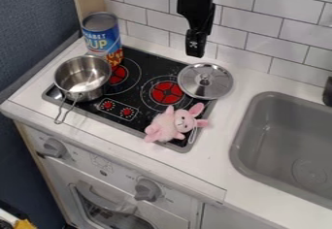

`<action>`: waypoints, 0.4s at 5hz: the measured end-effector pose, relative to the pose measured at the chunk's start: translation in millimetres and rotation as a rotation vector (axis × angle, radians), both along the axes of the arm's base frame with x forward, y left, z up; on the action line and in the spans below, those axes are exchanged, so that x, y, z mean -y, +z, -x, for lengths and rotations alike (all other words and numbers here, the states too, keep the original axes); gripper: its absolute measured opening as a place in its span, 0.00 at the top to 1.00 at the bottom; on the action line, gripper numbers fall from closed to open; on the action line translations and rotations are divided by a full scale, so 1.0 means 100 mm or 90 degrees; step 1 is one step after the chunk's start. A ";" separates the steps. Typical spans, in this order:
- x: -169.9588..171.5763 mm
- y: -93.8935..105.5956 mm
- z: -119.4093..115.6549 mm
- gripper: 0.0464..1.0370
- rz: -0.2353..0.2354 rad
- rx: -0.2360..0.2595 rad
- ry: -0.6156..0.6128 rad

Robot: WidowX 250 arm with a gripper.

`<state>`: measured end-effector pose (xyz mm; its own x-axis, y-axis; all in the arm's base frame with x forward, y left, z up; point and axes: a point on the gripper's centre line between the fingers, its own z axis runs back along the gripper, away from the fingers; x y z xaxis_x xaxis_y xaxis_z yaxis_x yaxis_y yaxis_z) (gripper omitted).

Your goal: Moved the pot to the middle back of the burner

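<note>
The black gripper (pixel 195 48) hangs at the top centre, above the back edge of the stove and in front of the tiled wall, apart from the pot. A silver pot (pixel 83 79) stands upright at the left end of the black burner plate (pixel 139 98), partly over the left burner's edge. Its wire handle points toward the front edge of the counter. The pot looks empty inside.
A soup can (pixel 102 38) stands behind the pot at the back left. A silver lid (pixel 205 81) lies at the stove's back right, and a pink plush rabbit (pixel 175 123) at its front right. The grey sink (pixel 243 140) is on the right.
</note>
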<state>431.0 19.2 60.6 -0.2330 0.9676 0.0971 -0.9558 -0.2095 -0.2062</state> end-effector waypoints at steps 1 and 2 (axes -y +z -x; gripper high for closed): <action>0.00 -0.16 0.04 0.04 -0.001 -0.027 0.004; -0.09 -0.19 0.11 0.04 -0.031 -0.032 0.031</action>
